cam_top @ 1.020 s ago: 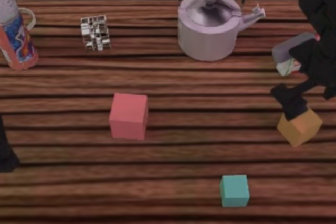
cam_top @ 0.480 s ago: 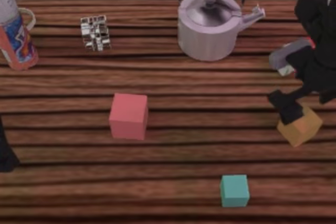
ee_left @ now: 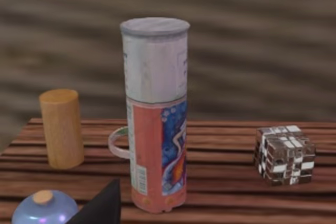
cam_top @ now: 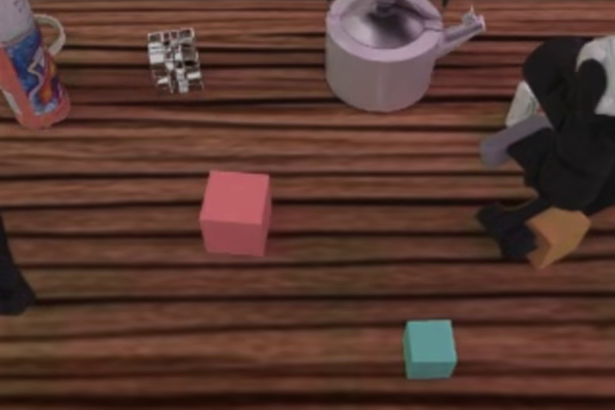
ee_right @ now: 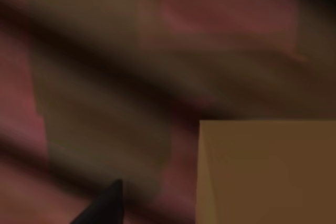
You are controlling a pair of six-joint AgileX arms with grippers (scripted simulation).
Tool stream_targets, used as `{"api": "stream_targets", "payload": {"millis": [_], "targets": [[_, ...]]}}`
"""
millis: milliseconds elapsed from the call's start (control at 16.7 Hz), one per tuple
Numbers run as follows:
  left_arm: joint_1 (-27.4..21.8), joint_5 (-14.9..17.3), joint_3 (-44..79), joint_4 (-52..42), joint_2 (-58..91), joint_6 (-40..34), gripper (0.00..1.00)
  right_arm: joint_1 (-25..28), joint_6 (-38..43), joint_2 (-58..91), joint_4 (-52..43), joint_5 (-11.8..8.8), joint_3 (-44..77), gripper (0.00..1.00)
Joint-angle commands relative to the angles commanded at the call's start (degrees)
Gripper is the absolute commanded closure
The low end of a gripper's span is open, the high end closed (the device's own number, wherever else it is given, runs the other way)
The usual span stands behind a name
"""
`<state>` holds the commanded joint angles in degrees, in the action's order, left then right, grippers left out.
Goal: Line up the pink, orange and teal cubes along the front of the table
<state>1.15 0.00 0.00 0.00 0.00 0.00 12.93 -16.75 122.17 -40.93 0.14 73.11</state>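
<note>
1. The right gripper (cam_top: 530, 229) sits at the right edge of the top view, fingers down around the orange cube (cam_top: 559, 235); whether they are pressing on it cannot be told.
2. In the right wrist view the orange cube (ee_right: 265, 171) fills the lower right corner, with 1 dark fingertip (ee_right: 105, 205) showing at the bottom edge beside it.
3. The right arm (cam_top: 572, 122) covers the red-and-white box (cam_top: 504, 136) at the right edge, above the cube.
4. The pink cube (cam_top: 235, 212) rests left of centre on the table (cam_top: 365, 266), well apart from the others.
5. The teal cube (cam_top: 429, 349) lies at lower centre-right, near the bottom edge.
6. The left arm (cam_top: 12, 280) is parked at the left edge; its fingers' state cannot be told.
7. A kettle (cam_top: 384, 40) stands at upper centre, a silver lattice cube (cam_top: 174, 60) at upper left, and a can (cam_top: 24, 55) at the far upper left.
8. The left wrist view shows the can (ee_left: 156, 114) upright at centre, a wooden cylinder (ee_left: 62, 128) to its left, the lattice cube (ee_left: 284, 154) to its right.
</note>
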Motion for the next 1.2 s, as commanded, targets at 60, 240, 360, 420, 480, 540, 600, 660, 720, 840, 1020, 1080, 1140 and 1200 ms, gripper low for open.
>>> {"api": "stream_targets", "payload": {"millis": [60,240,360,420,480,540,600,660,720,840,1020,1080,1140,1200], "targets": [[0.00,0.00,0.00,0.00,0.00,0.00,0.00,0.00,0.00,0.00,0.00,0.00,0.00,0.00],[0.00,0.00,0.00,0.00,0.00,0.00,0.00,0.00,0.00,0.00,0.00,0.00,0.00,0.08],[0.00,0.00,0.00,0.00,0.00,0.00,0.00,0.00,0.00,0.00,0.00,0.00,0.00,0.23],[0.00,0.00,0.00,0.00,0.00,0.00,0.00,0.00,0.00,0.00,0.00,0.00,0.00,0.30],[0.00,0.00,0.00,0.00,0.00,0.00,0.00,0.00,0.00,0.00,0.00,0.00,0.00,0.38],[0.00,0.00,0.00,0.00,0.00,0.00,0.00,0.00,0.00,0.00,0.00,0.00,0.00,0.45],[0.00,0.00,0.00,0.00,0.00,0.00,0.00,0.00,0.00,0.00,0.00,0.00,0.00,0.53],[0.00,0.00,0.00,0.00,0.00,0.00,0.00,0.00,0.00,0.00,0.00,0.00,0.00,0.60],[0.00,0.00,0.00,0.00,0.00,0.00,0.00,0.00,0.00,0.00,0.00,0.00,0.00,0.68],[0.00,0.00,0.00,0.00,0.00,0.00,0.00,0.00,0.00,0.00,0.00,0.00,0.00,0.83],[0.00,0.00,0.00,0.00,0.00,0.00,0.00,0.00,0.00,0.00,0.00,0.00,0.00,1.00],[0.00,0.00,0.00,0.00,0.00,0.00,0.00,0.00,0.00,0.00,0.00,0.00,0.00,1.00],[0.00,0.00,0.00,0.00,0.00,0.00,0.00,0.00,0.00,0.00,0.00,0.00,0.00,1.00],[0.00,0.00,0.00,0.00,0.00,0.00,0.00,0.00,0.00,0.00,0.00,0.00,0.00,1.00]]}}
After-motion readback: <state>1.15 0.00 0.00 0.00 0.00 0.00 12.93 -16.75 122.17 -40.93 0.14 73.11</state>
